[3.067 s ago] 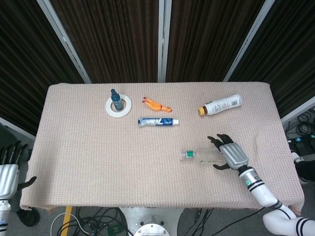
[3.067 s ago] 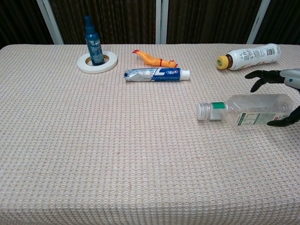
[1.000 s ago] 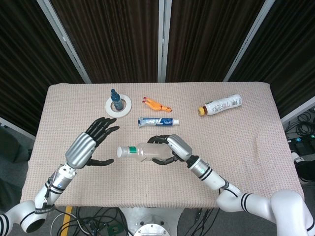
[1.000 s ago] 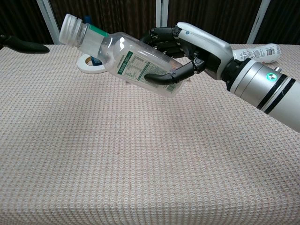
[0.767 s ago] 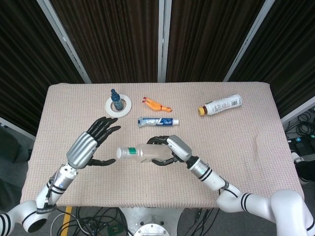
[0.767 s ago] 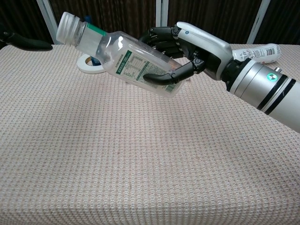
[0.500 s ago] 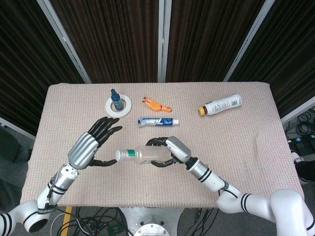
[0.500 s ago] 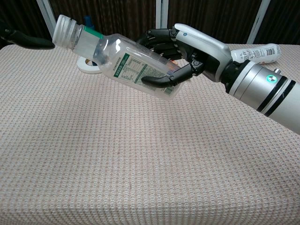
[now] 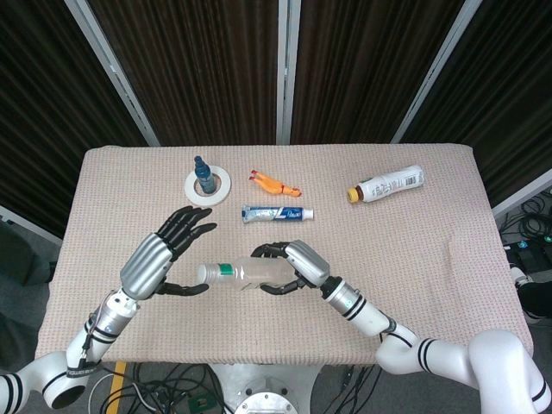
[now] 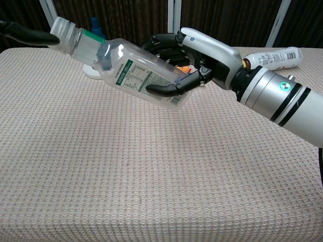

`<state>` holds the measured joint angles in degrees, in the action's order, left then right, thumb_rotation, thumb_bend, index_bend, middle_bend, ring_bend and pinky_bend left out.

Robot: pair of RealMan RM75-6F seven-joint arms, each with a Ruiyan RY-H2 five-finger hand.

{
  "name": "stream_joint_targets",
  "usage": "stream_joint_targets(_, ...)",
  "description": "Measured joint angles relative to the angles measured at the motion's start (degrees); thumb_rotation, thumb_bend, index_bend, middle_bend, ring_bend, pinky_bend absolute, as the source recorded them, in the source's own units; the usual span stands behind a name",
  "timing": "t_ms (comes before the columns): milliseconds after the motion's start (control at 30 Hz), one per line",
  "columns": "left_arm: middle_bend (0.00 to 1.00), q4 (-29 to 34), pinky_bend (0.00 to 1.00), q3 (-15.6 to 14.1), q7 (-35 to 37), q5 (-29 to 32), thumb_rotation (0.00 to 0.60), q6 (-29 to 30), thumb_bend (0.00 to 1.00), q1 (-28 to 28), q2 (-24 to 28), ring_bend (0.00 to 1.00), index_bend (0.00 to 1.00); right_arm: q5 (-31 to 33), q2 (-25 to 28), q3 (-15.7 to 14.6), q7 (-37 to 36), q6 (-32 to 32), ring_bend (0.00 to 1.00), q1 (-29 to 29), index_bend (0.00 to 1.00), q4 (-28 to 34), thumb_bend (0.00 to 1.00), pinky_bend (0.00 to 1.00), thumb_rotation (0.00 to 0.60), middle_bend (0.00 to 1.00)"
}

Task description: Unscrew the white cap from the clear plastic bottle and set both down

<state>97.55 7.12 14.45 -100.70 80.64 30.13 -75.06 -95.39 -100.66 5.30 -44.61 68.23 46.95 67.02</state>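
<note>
The right hand (image 9: 289,263) is gripping the clear plastic bottle (image 9: 250,273) around its lower body, holding it lifted off the tabletop (image 9: 414,250) near the lower centre of the head view, tilted with its neck pointing toward the left of the frame. The white cap (image 10: 62,27) is sitting on the bottle's neck, above a green band. The left hand (image 9: 159,254) is hovering at the cap end with its fingers (image 9: 191,222) spread apart, holding nothing; in the chest view one dark fingertip is reaching just beside the cap, though contact cannot be judged. Toward the far edge of the tabletop, a blue spray bottle (image 9: 203,175) is standing inside a white tape roll (image 9: 207,187), with an orange rubber chicken (image 9: 273,185), a toothpaste tube (image 9: 276,213) and a white yellow-capped bottle (image 9: 386,185) lying to its right.
</note>
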Motion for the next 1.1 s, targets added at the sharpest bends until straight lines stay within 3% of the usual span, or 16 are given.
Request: stream_joint_targets(1100,0.00,0.4,0.00,-1.0,-0.2,-0.8,0.600,2.6,0.00,0.1,-0.1,0.00,0.12,0.3,1.2,-0.3,-1.3,1.3,0.45,0.4,0.71,1.4,0.41,0.54,0.600,0.58)
